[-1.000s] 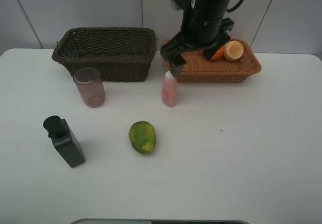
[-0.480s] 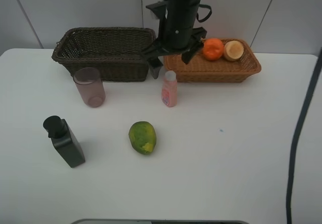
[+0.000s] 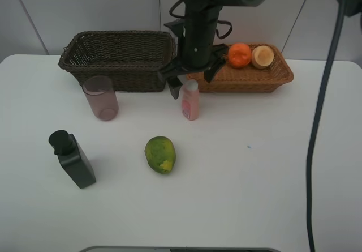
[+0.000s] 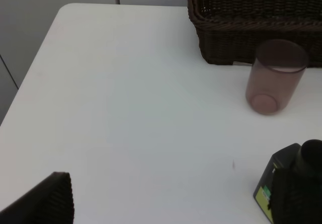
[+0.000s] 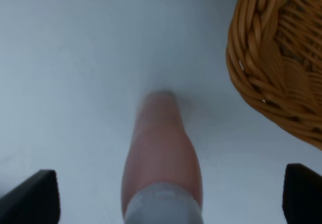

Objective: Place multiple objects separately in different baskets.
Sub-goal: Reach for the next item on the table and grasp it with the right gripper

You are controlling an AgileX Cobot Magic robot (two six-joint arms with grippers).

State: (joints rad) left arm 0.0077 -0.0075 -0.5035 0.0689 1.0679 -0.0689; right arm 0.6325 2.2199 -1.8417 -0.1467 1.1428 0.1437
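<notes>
My right gripper (image 3: 190, 81) hangs open just above the small pink white-capped bottle (image 3: 190, 100), one finger on each side of the cap. In the right wrist view the bottle (image 5: 161, 148) stands between the fingertips (image 5: 31, 196), untouched. The orange (image 3: 240, 54) and the peach-like fruit (image 3: 262, 56) lie in the orange-tan basket (image 3: 249, 79). The dark brown basket (image 3: 119, 65) holds nothing I can see. The pinkish cup (image 3: 100, 98), black pump bottle (image 3: 72, 159) and green-yellow papaya-like fruit (image 3: 160, 154) sit on the table. My left gripper (image 4: 168, 206) is open, near the pump bottle (image 4: 289, 176) and cup (image 4: 275, 75).
The white table (image 3: 254, 178) ends at a wall behind the baskets. A black cable (image 3: 317, 127) hangs down at the right. The tan basket's rim (image 5: 271, 68) is close beside the pink bottle. The left arm does not show in the exterior view.
The right arm has swung left from over the tan basket and come down over the pink bottle. The orange and peach-like fruit are now uncovered in that basket.
</notes>
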